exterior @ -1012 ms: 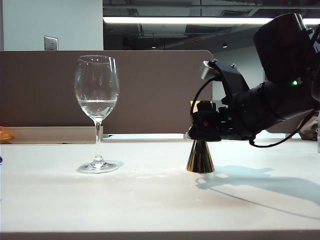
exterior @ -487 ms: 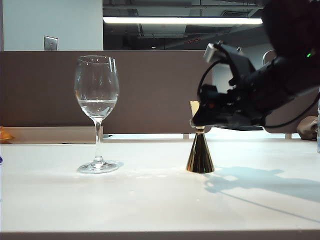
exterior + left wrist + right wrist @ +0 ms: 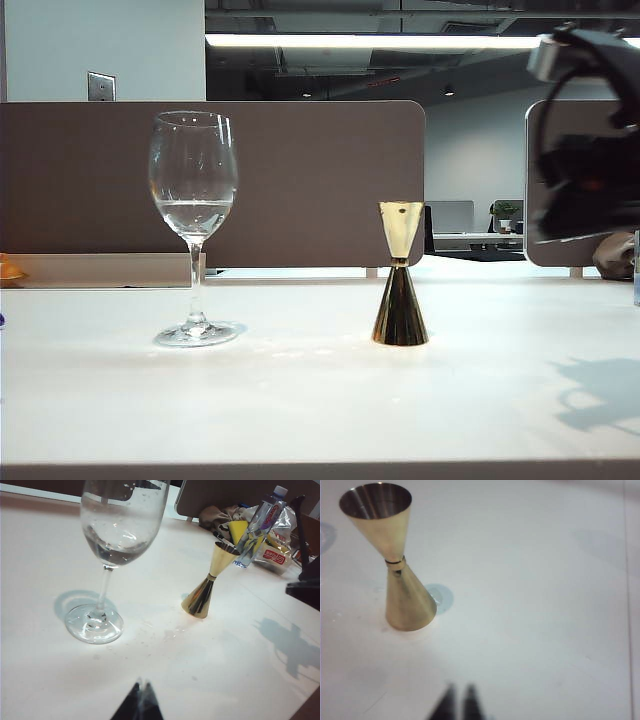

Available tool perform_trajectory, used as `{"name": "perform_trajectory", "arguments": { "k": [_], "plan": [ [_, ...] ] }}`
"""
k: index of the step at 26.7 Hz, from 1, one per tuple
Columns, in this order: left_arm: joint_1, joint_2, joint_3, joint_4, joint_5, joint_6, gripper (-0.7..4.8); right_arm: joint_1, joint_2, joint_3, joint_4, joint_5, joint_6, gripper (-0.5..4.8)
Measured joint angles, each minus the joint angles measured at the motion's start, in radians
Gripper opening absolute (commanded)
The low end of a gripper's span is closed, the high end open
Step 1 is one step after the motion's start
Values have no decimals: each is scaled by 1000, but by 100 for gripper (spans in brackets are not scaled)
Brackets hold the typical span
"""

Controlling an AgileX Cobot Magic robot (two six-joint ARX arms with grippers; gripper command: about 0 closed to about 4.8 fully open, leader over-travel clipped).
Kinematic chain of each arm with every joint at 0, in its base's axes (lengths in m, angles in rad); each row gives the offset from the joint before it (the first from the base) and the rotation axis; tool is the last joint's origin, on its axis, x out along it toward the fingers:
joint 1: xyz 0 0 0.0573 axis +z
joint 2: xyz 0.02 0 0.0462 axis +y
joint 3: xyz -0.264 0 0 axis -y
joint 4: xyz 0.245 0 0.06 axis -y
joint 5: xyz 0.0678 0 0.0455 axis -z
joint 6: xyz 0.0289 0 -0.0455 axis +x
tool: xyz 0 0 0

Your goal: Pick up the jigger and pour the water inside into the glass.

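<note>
The small shiny gold hourglass-shaped metal jigger [image 3: 400, 290] stands upright on the white table [image 3: 300, 400], well apart from the tall clear stemmed wine glass [image 3: 193, 190] on its left. The glass holds a shallow layer of clear water [image 3: 195, 215]. The jigger's upper cup looks empty from the right wrist view, so we judge the pour done and only the retreat left.

The right gripper [image 3: 459, 705] hangs above and to the right of the jigger, grasping nothing. Its 2 fingers sit close together, but they do not meet. The left gripper [image 3: 140, 705] rests low near the glass, fingers clenched and empty.

To finish well, we would keep the right arm high and wide of the jigger. We would also keep the left arm motionless by the thin-stemmed glass.
</note>
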Motion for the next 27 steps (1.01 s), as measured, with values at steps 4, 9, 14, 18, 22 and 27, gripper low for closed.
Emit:
{"name": "perform_trajectory", "arguments": {
  "k": [4, 9, 14, 18, 22, 27],
  "plan": [
    [0, 0, 0, 0, 0, 0, -5, -29, -91, -37, -8, -3, -2, -6],
    [0, 0, 0, 0, 0, 0, -5, -95, -198, -92, -9, -5, -2, -6],
    [0, 0, 0, 0, 0, 0, -5, -225, -343, -145, -8, -149, 0, -6],
    [0, 0, 0, 0, 0, 0, -5, -327, -440, -184, -22, -236, 0, -6],
    [0, 0, 0, 0, 0, 0, -5, -358, -505, -229, -20, -252, 48, -6],
    [0, 0, 0, 0, 0, 0, -5, -360, -570, -277, -57, -267, 61, -6]
  ]
}}
